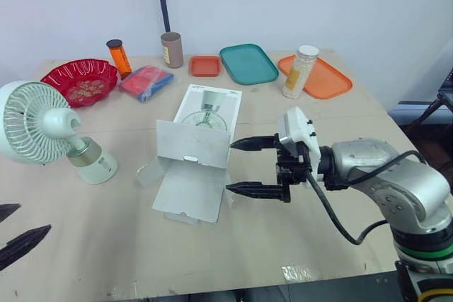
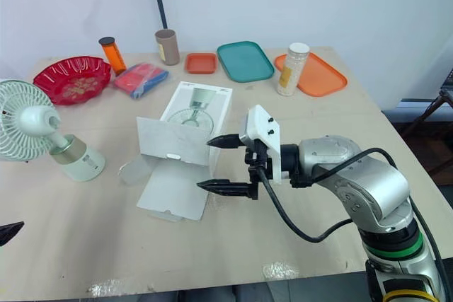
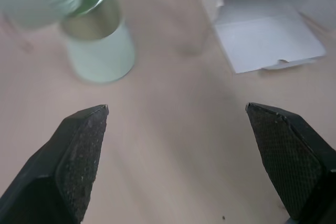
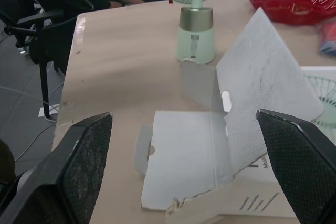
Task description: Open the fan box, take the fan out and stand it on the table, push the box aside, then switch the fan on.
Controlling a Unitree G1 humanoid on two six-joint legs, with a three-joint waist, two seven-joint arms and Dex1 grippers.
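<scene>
The white fan (image 1: 42, 129) stands upright near the left edge of the table (image 1: 283, 245), apart from the opened fan box (image 1: 198, 153) lying mid-table; the right gripper (image 1: 230, 167), fingers spread, is at the box's right edge; the left gripper (image 3: 176, 110), fingers spread too, hangs over bare tabletop before the fan.

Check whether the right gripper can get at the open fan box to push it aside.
Probably yes. The right gripper hangs open just beside the fan box, its fingertips at the box's right edge with nothing between them. The fan stands well off on the box's far side.
</scene>
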